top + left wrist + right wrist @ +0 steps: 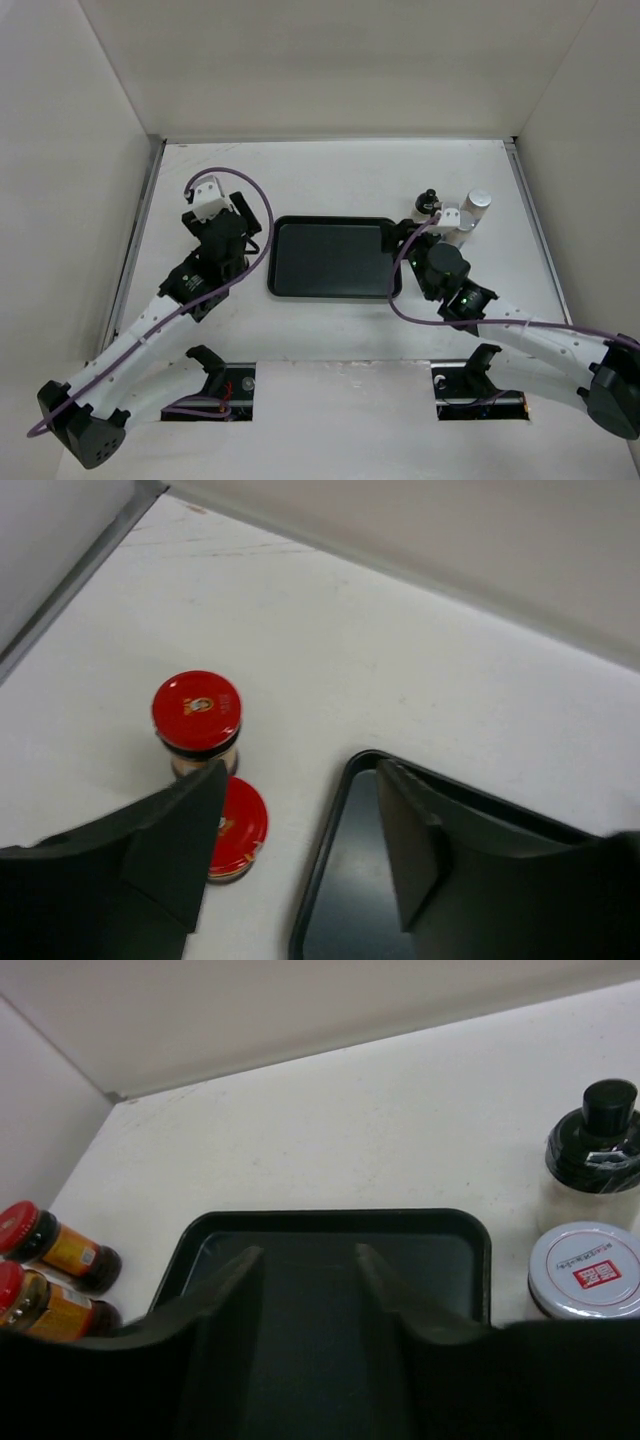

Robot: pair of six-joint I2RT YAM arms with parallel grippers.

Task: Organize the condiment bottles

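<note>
Two red-lidded dark jars stand left of the flat black tray (330,880): one (197,710) farther, one (238,825) nearer and partly behind my left finger. They also show in the right wrist view (65,1250) (55,1310). My left gripper (300,850) is open and empty above the table left of the tray, beside the jars. My right gripper (308,1280) is open and empty over the tray's right part (440,1225). A black-knobbed bottle (597,1150) and a grey-lidded jar (585,1270) stand right of the tray. A white shaker (478,205) stands farther right. The other bottles are hidden.
The tray (335,257) lies mid-table with nothing in it. White walls enclose the table on the left, back and right. My left arm (215,250) covers the red-lidded jars in the top view.
</note>
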